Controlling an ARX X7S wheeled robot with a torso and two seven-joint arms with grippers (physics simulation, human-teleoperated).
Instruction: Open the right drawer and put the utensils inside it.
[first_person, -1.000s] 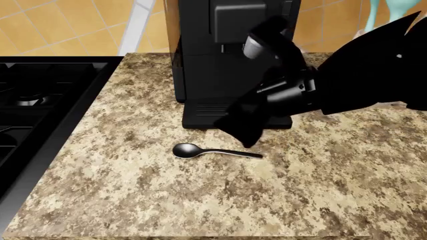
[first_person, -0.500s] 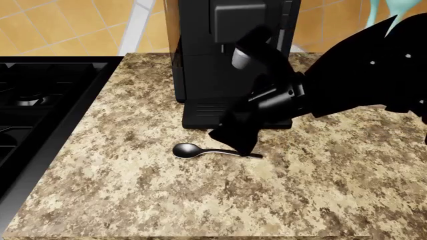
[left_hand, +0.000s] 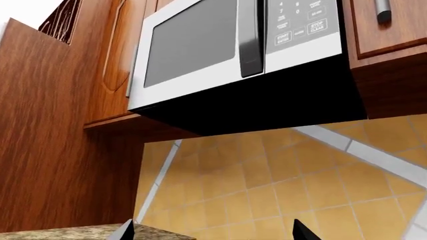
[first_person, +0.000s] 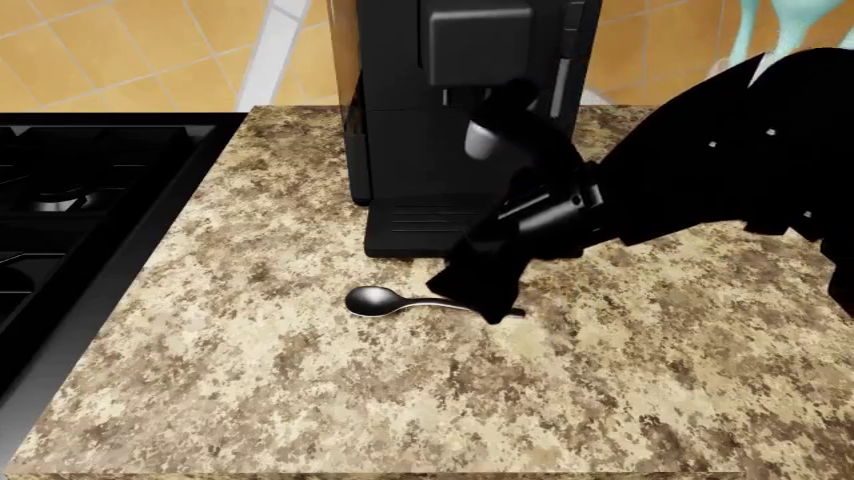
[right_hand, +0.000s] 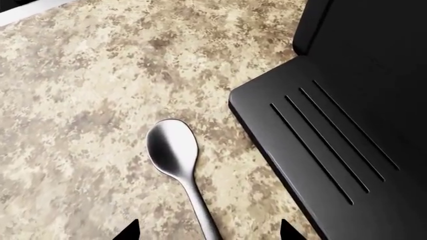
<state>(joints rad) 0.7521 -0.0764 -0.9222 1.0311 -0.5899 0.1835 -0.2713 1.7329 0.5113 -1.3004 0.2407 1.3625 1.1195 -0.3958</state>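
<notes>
I read this as a home kitchen | speckled brown granite countertop (first_person: 267, 380) fills the frame | black gas stove (first_person: 67, 210) at left | black coffee machine (first_person: 454, 110) top centre | orange tiled backsplash (left_hand: 280, 185) | stainless microwave (left_hand: 233, 50) under reddish wood cabinets (left_hand: 53, 150)

one spoon (first_person: 378, 299), one coffee machine (first_person: 454, 120), one microwave (left_hand: 240, 55), one stovetop (first_person: 67, 200)

A speckled granite countertop (first_person: 267, 380) is stretching beneath a black coffee machine (first_person: 454, 110), with a black cooktop (first_person: 67, 210) sitting to its left. Orange tile backsplash (left_hand: 280, 180) is running under a stainless microwave (left_hand: 233, 50) and reddish wood cabinets (left_hand: 60, 150).
</notes>
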